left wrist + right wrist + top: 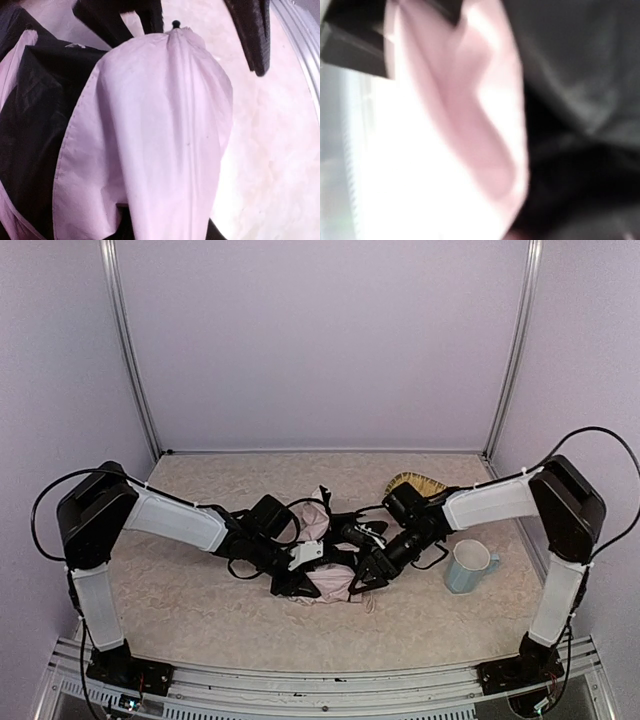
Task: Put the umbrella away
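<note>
- The table (200, 620) has a pale mottled top, with lilac walls around it.
- The left arm (180, 520) reaches in from 9 o'clock and the right arm (490, 505) from 3 o'clock. They meet near the table's middle.
- The umbrella (335, 580) lies crumpled on the table between the two arms, just toward 6 o'clock from the centre. Its pale pink fabric is bunched and its black lining shows in folds.
- A woven tray (415, 483) sits at 1 o'clock from the umbrella, mostly hidden behind the right arm. I cannot tell what it holds.
- A pale blue mug (465, 570) stands upright at 3 o'clock from the umbrella, well apart from it. Its mouth faces up and its handle points toward 3 o'clock.
- The left gripper (205, 47) is closing. A pink fold rises between its jaws, beside one finger and apart from the other.
- The right gripper (372, 568) is down on the umbrella's 3 o'clock side. Its wrist view is blurred, so I cannot tell whether it is clenched.
- A small black rib tip (175, 23) pokes from the top of the fold.
</note>
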Action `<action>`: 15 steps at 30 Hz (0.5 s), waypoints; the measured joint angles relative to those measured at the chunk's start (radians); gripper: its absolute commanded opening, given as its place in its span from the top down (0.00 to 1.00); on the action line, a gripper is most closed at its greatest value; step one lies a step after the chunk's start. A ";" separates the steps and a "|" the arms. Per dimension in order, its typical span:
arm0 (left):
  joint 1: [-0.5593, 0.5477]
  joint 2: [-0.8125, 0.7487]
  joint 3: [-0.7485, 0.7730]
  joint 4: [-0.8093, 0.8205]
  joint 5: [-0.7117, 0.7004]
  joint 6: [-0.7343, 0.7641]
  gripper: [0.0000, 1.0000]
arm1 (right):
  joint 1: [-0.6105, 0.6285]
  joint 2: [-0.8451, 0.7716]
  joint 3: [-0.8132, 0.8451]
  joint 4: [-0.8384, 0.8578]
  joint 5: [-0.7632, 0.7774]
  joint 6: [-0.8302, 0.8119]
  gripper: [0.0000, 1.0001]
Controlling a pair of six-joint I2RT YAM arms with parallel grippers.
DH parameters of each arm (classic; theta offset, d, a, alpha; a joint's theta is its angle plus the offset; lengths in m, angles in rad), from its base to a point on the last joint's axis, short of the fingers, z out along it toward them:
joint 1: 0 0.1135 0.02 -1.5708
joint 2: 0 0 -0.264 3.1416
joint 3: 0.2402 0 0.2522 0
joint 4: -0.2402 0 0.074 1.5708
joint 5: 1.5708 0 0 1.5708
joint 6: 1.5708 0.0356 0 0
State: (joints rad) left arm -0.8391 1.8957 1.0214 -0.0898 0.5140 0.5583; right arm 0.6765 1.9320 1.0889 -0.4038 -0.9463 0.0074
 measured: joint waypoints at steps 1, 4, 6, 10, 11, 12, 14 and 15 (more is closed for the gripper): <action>0.003 0.011 0.013 -0.014 0.024 -0.014 0.73 | 0.001 -0.058 -0.021 0.013 0.063 0.015 0.22; 0.020 0.049 0.056 -0.059 0.104 -0.051 0.74 | 0.011 -0.244 -0.071 0.053 0.231 0.030 0.21; 0.035 0.074 0.085 -0.093 0.156 -0.067 0.74 | 0.034 -0.352 -0.101 0.107 0.351 0.004 0.21; 0.069 0.135 0.164 -0.194 0.250 -0.081 0.78 | 0.199 -0.473 -0.185 0.247 0.563 -0.176 0.16; 0.077 0.153 0.186 -0.224 0.277 -0.081 0.78 | 0.234 -0.477 -0.202 0.271 0.596 -0.224 0.14; 0.085 0.169 0.206 -0.251 0.303 -0.081 0.78 | 0.286 -0.473 -0.222 0.304 0.645 -0.297 0.14; 0.098 0.193 0.234 -0.289 0.345 -0.081 0.78 | 0.349 -0.443 -0.236 0.339 0.716 -0.422 0.13; 0.101 0.201 0.244 -0.301 0.358 -0.080 0.78 | 0.364 -0.421 -0.235 0.355 0.747 -0.467 0.13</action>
State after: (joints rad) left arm -0.7380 2.0964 1.2652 -0.3912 0.8722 0.4782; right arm 1.0405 1.5112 0.8539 -0.0490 -0.1993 -0.4591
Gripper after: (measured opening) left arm 0.241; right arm 0.866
